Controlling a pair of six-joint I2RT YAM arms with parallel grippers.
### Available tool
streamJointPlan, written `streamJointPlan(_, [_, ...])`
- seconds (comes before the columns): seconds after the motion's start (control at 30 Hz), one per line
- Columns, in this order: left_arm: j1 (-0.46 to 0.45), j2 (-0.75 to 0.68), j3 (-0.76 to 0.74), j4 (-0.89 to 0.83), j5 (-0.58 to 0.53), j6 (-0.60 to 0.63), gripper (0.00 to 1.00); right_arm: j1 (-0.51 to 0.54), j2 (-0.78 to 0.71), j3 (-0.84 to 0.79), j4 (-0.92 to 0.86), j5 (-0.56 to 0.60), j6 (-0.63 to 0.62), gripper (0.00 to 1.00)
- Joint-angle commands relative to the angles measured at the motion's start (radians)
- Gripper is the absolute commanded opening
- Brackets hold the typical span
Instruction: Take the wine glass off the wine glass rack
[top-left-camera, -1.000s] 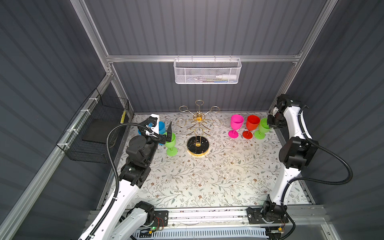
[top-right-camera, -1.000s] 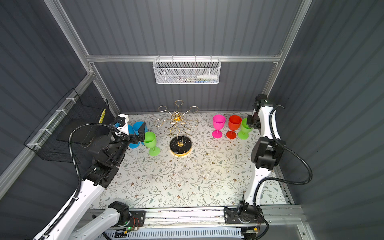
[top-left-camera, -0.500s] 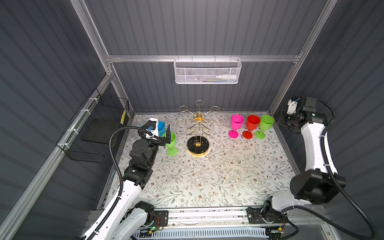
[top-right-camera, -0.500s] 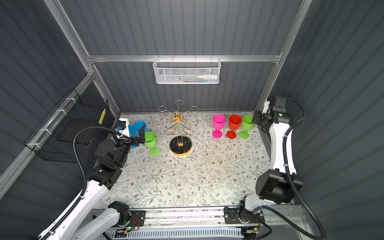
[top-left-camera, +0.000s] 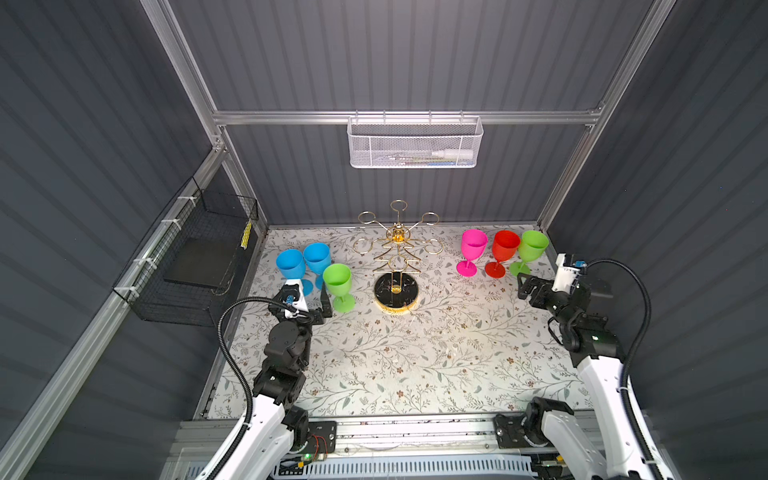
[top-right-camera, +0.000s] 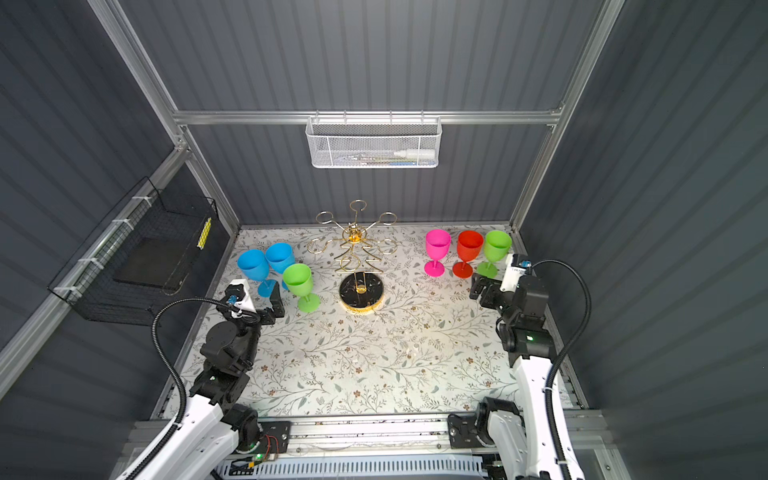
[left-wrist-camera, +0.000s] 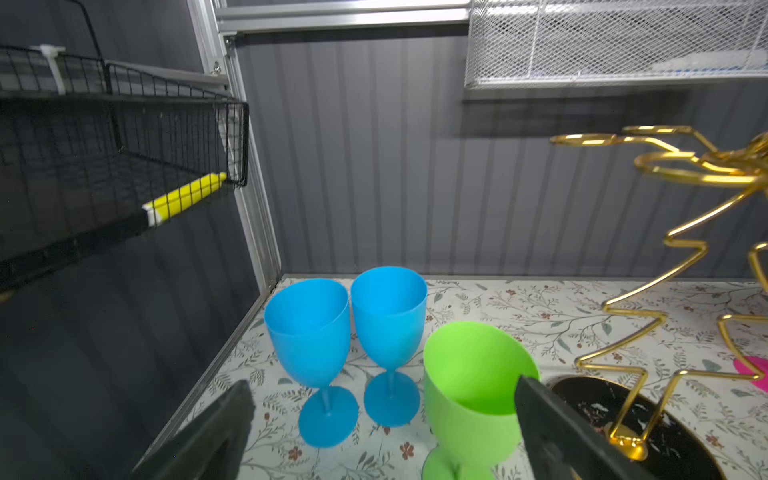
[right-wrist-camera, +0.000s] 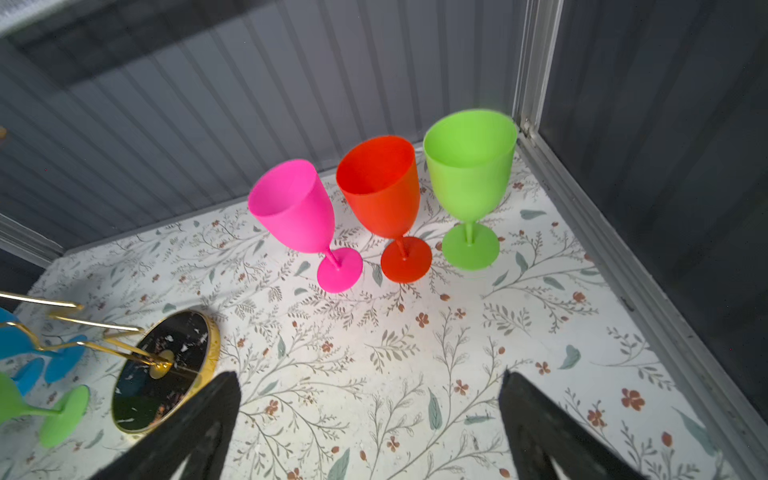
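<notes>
**Six wine glasses stand on the counter, rack in the middle, both hands released**

In both top views, the gold wine glass rack (top-left-camera: 398, 238) (top-right-camera: 354, 237) stands at the middle back of the flower-patterned counter (top-left-camera: 415, 357) on a round black base. To its left are two blue wine glasses (top-left-camera: 290, 264) close together, with a green wine glass (top-left-camera: 337, 279) just in front of them. To its right, in a row along the back, are a pink wine glass (top-left-camera: 473, 245), a red wine glass (top-left-camera: 506, 246) and a second green wine glass (top-left-camera: 534, 245). All six are upright on the counter, apart from the rack. The left hand (top-left-camera: 309, 297) is raised, just beside the left green glass; whether it touches the glass cannot be told. The right hand (top-left-camera: 540, 286) hovers near the right-side trio. A white mesh basket (top-left-camera: 413, 143) hangs on the back wall and a black wire basket (top-left-camera: 199, 257) on the left wall.

In the left wrist view, the left hand (left-wrist-camera: 384, 386) has its jaws spread wide, gripping nothing. The two blue glasses (left-wrist-camera: 309, 328) stand beyond them. The green glass (left-wrist-camera: 469, 374) is partly covered by one finger (left-wrist-camera: 552, 419). The rack (left-wrist-camera: 681, 257) rises at the side.

In the right wrist view, the right hand (right-wrist-camera: 369, 377) is released, with only bare counter between its jaws. The pink (right-wrist-camera: 293, 208), red (right-wrist-camera: 380, 187) and green (right-wrist-camera: 469, 166) glasses stand ahead in the corner. The rack's base (right-wrist-camera: 166, 370) lies off to one side.
</notes>
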Motion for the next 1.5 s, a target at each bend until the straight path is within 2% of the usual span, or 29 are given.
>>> streamJointPlan(0.0, [0.008,-0.034,-0.067,0.081,-0.063,-0.01,1.0,0.042,-0.041,-0.1,0.222,0.088,-0.025,0.99])
streamJointPlan(0.13, [0.008,0.041,-0.131,0.166,-0.091,-0.012,1.0,0.114,0.002,-0.195,0.405,0.193,-0.087,0.99])
streamJointPlan(0.27, [0.019,0.196,-0.186,0.314,-0.118,-0.011,1.0,0.146,0.096,-0.282,0.598,0.244,-0.133,0.99])
streamJointPlan(0.33, [0.035,0.26,-0.208,0.387,-0.101,-0.021,1.0,0.146,0.138,-0.338,0.734,0.247,-0.155,0.99])
streamJointPlan(0.47, [0.095,0.397,-0.23,0.51,-0.047,-0.068,1.0,0.147,0.253,-0.361,0.866,0.205,-0.169,0.99])
streamJointPlan(0.63, [0.164,0.572,-0.244,0.663,0.002,-0.074,0.99,0.147,0.424,-0.418,1.11,0.223,-0.197,0.99])
streamJointPlan(0.7, [0.186,0.649,-0.265,0.788,0.023,-0.083,1.0,0.147,0.476,-0.423,1.174,0.193,-0.196,0.99])
streamJointPlan(0.8, [0.202,0.759,-0.246,0.891,0.038,-0.079,0.99,0.148,0.558,-0.431,1.266,0.179,-0.196,0.99])
streamJointPlan(0.97, [0.207,0.923,-0.221,1.064,0.053,-0.058,1.0,0.162,0.697,-0.508,1.565,0.218,-0.206,0.99])
streamJointPlan(1.13, [0.21,1.006,-0.185,1.106,0.076,-0.042,0.99,0.167,0.697,-0.512,1.573,0.265,-0.199,0.99])
streamJointPlan(1.27, [0.212,1.012,-0.184,1.106,0.067,-0.044,1.0,0.169,0.68,-0.493,1.51,0.211,-0.217,0.99])
streamJointPlan(1.47, [0.213,1.054,-0.16,1.106,0.062,-0.038,1.0,0.169,0.673,-0.484,1.483,0.216,-0.214,0.99])
